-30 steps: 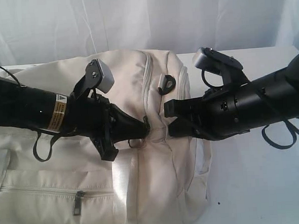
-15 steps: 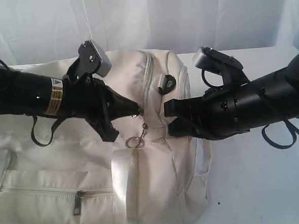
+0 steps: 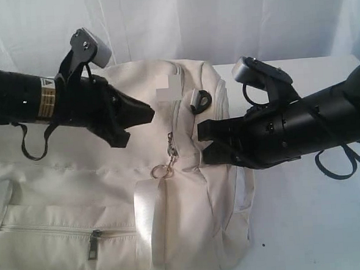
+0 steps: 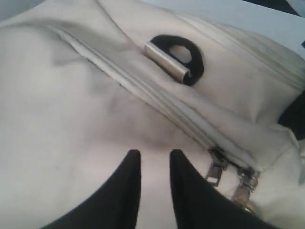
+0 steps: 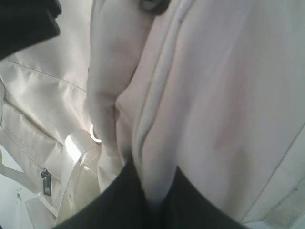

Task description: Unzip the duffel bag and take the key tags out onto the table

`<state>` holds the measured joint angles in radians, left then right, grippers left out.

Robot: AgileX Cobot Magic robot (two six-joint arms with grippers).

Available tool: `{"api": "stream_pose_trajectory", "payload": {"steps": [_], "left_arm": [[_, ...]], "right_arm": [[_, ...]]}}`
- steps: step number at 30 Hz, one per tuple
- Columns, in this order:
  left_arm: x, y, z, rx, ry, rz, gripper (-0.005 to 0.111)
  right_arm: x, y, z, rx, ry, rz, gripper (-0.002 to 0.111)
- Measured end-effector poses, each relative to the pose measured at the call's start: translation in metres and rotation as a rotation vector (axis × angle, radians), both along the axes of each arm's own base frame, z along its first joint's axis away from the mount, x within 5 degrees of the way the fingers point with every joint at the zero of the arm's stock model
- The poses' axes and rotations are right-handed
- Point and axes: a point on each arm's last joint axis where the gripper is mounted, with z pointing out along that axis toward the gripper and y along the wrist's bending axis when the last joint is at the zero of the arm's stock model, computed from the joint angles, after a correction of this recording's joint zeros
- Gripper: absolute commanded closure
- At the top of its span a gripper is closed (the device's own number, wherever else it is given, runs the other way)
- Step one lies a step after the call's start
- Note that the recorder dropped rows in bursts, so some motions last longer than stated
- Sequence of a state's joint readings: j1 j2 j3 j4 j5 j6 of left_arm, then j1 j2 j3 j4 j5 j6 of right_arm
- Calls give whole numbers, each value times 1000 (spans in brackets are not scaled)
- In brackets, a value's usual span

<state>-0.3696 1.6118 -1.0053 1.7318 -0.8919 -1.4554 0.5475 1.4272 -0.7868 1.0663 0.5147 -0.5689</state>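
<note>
The cream-white duffel bag (image 3: 190, 195) lies on the white table (image 3: 308, 225). Its top zip (image 4: 157, 98) looks closed. Two metal pulls (image 4: 217, 167) sit together, and a metal ring (image 3: 161, 170) hangs loose from them. My left gripper (image 3: 149, 112) hovers above the bag, left of the zip. It is open, with only fabric showing between its fingers (image 4: 131, 181). My right gripper (image 3: 202, 143) is shut on a fold of the duffel bag's fabric (image 5: 157, 176) right of the zip. The key tags are hidden.
A black loop with a metal bar (image 3: 199, 100) sits on the bag's top beside the zip. A shiny webbing handle (image 3: 149, 216) and a front pocket with a dark zip pull (image 3: 96, 243) are nearer the front. A white curtain hangs behind.
My left gripper has let go of the zip pull and risen up and back to the left. The pull and its ring now hang free. The right gripper has not moved.
</note>
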Motion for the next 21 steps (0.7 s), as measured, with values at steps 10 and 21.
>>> {"api": "stream_pose_trajectory", "payload": {"steps": [10, 21], "left_arm": [[-14, -11, -10, 29, -13, -93, 53], [-18, -5, -29, 129, -65, -80, 59]], "right_arm": [[0, 0, 0, 0, 0, 0, 108], [0, 0, 0, 0, 0, 0, 108]]}}
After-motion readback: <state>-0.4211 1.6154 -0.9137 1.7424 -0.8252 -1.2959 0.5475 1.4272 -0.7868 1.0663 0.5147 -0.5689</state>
